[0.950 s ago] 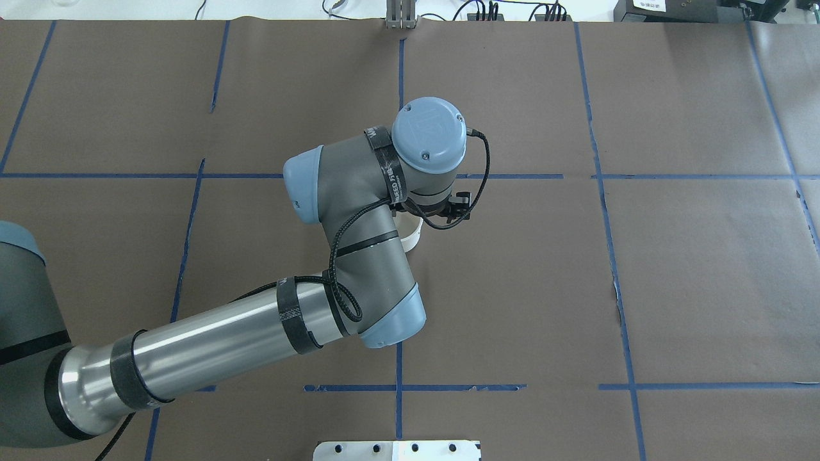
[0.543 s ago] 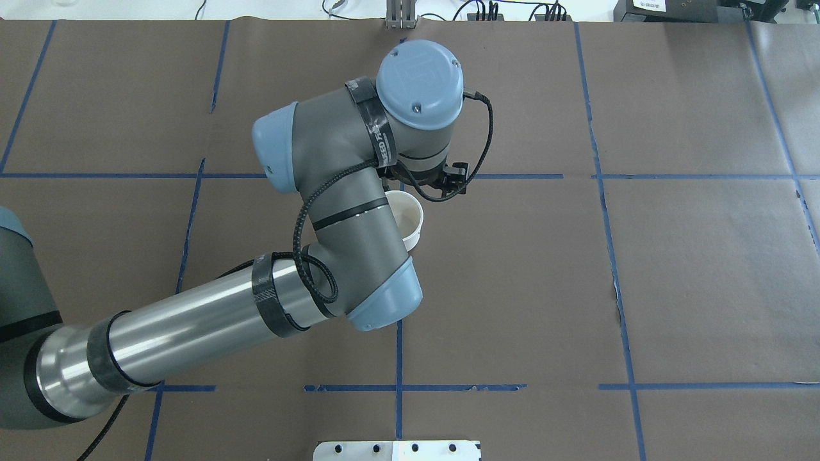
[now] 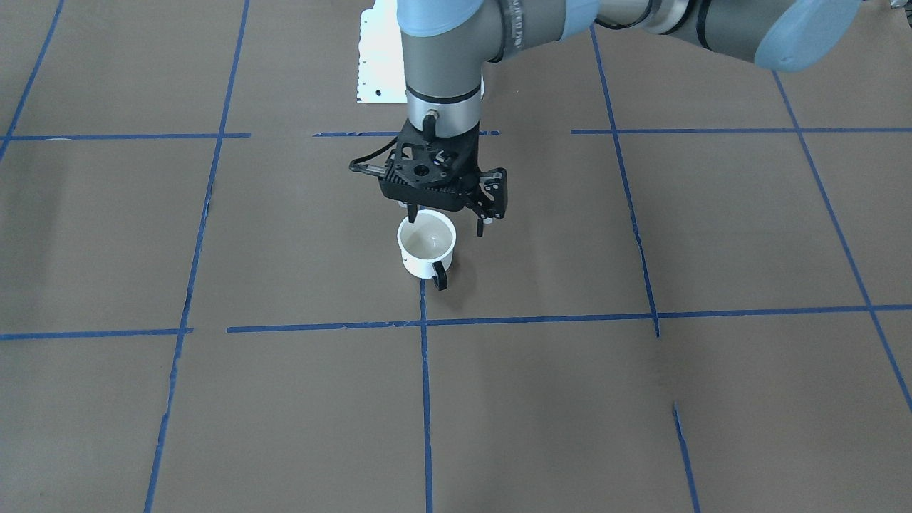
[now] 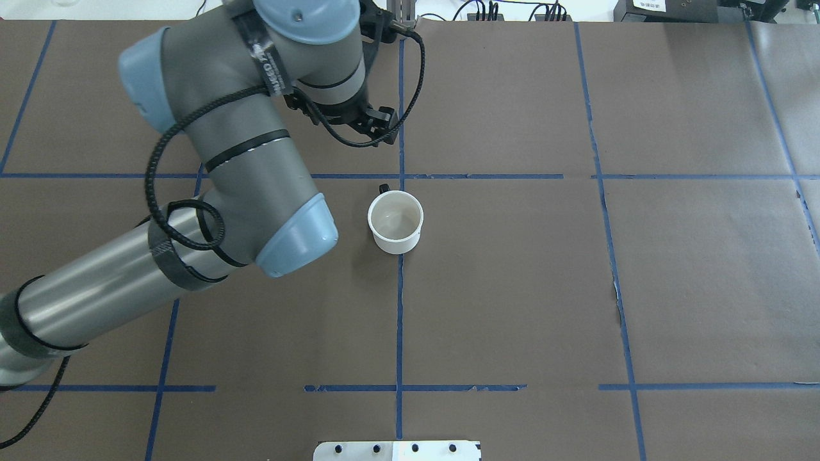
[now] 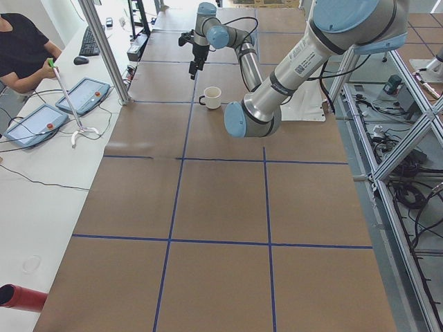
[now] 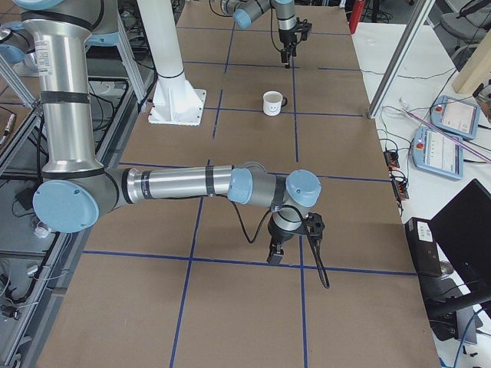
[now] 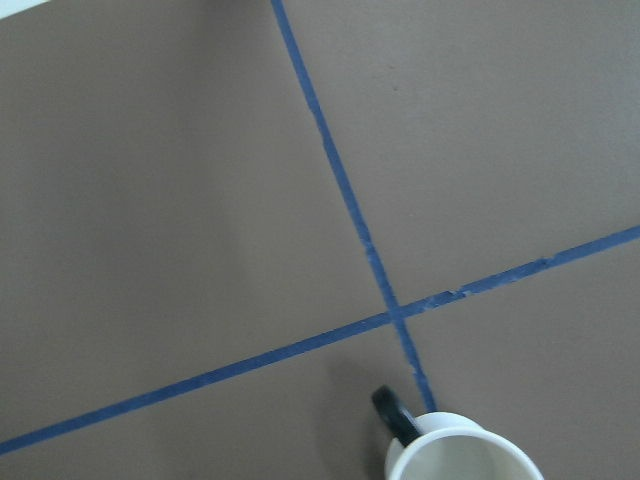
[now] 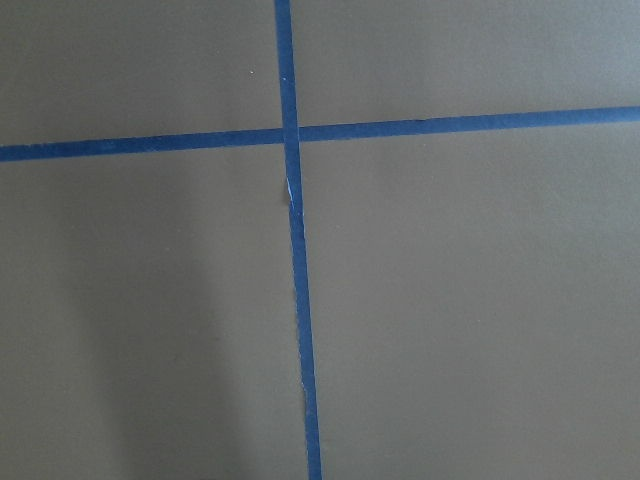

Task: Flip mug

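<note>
Small white enamel-style mug (image 3: 425, 251) stands mouth-up on a blue tape line (image 3: 425, 385) mid-tabletop (image 3: 641, 399); left hand (image 3: 447, 219) hangs released above. Likely light, rigid, slick: best pinched across the rim.

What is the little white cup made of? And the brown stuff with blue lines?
The mug looks like glossy white enamelled metal, going by its thin rim and sheen; ceramic is possible. The table cover looks like matte brown paper, torn slightly along a seam. The lines look like blue tape with ragged edges.
</note>
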